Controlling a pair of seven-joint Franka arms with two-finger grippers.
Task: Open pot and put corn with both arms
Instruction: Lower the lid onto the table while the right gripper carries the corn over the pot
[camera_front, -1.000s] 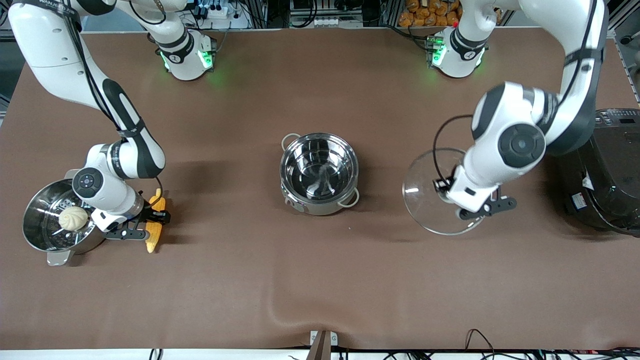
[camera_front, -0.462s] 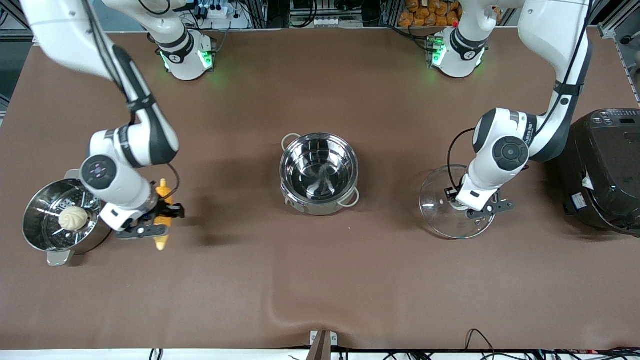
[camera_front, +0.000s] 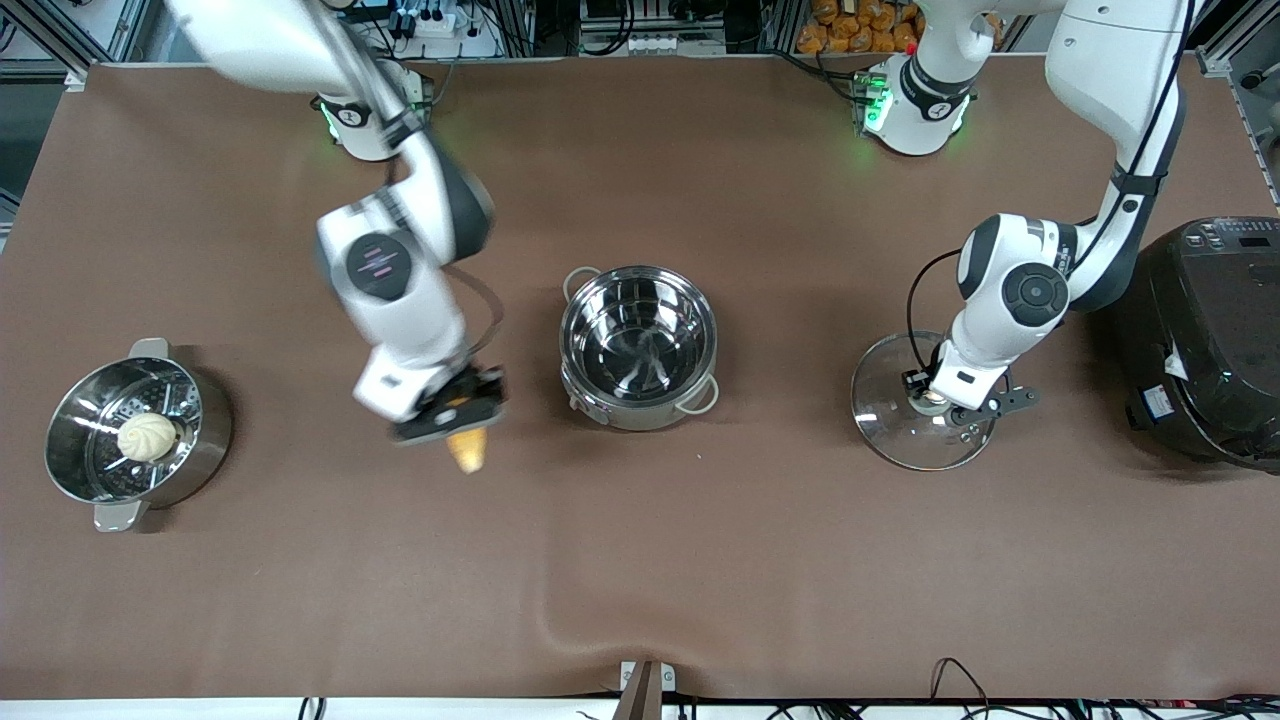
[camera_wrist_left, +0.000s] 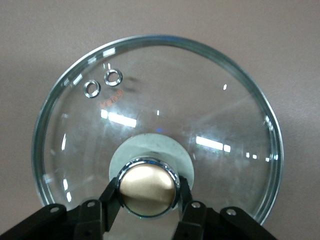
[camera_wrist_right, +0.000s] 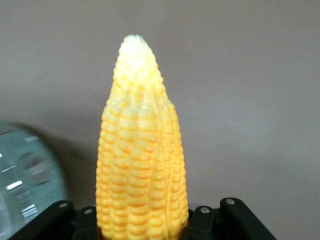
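Corn (camera_front: 468, 447) sits clamped in the right gripper (camera_front: 447, 414), fingers pressed to the thick end, tip pointing down; the right wrist view shows the cob (camera_wrist_right: 141, 150) rising from between the black fingers (camera_wrist_right: 85, 220). That gripper hangs in the air over bare tabletop between the steamer pot (camera_front: 205, 440) and the pot (camera_front: 638, 345), close to the pot's rim on the side toward the right arm's end.

At the left arm's end, the left gripper (camera_front: 935, 398) is closed on the copper knob (camera_wrist_left: 148, 186) of the glass lid (camera_front: 915, 410), which looks to be down on the table, or very nearly so, between the pot and the black rice cooker (camera_front: 1215, 340).

Judging from this, the opening is done: the pot stands uncovered and empty at the table's middle. Left to do is carrying the corn over the rim and letting it go inside.

Room looks generous. Nothing stands between the corn and the pot, and the wire handles (camera_front: 698, 398) stick out at the corners, off the likely line. The cob seems about as long as the pot is wide, so it may need tilting to settle in. A bun (camera_front: 147, 437) rests in the steamer pot, well apart from all of this.
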